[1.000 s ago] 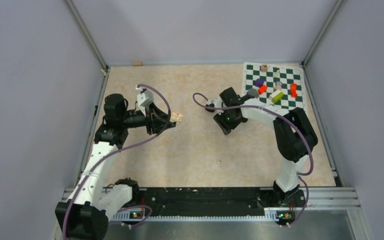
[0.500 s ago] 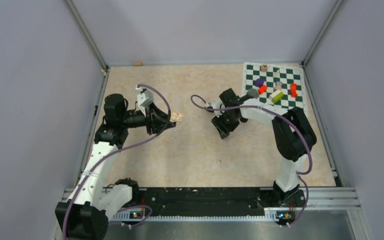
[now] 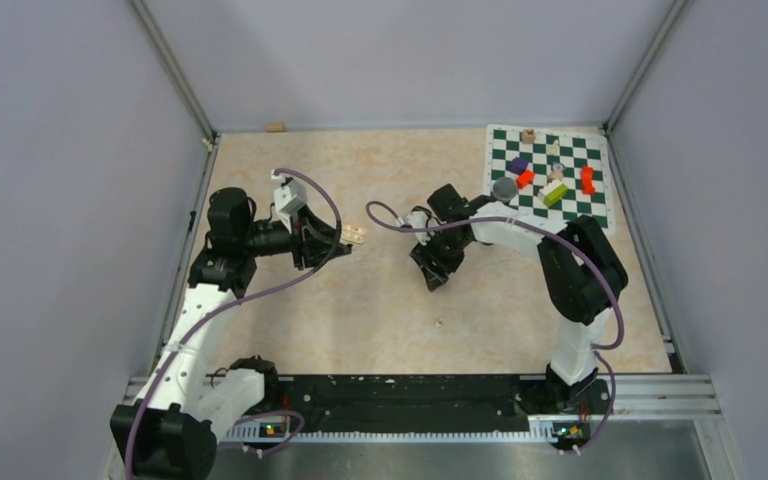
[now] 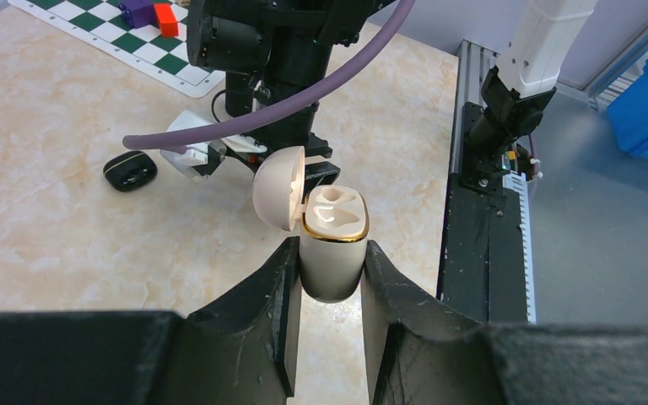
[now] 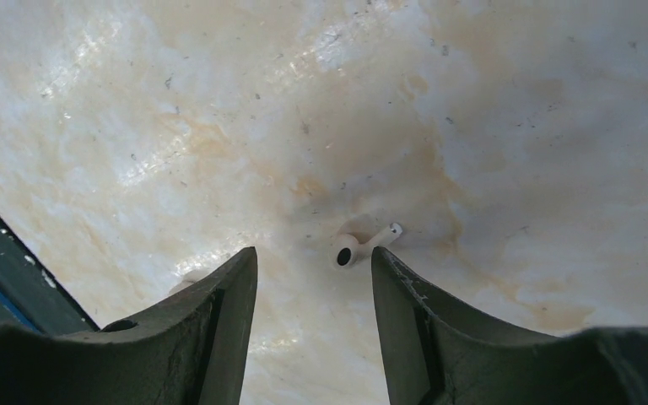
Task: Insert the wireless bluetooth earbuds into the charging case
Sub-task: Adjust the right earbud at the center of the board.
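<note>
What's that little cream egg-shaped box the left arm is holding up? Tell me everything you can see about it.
It is the charging case, small, rounded, in glossy cream plastic, with a thin gold band around its mouth. Its domed lid is hinged open to one side. Inside are two moulded sockets, both empty. The case stands upright, pinched at its sides between the black fingers of the left gripper. Nothing else touches it.

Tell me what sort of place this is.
Probably a robotics lab test cell: a left arm and right arm bolted to a rail, plain panels walling the table, a chequered mat of coloured blocks.
</note>
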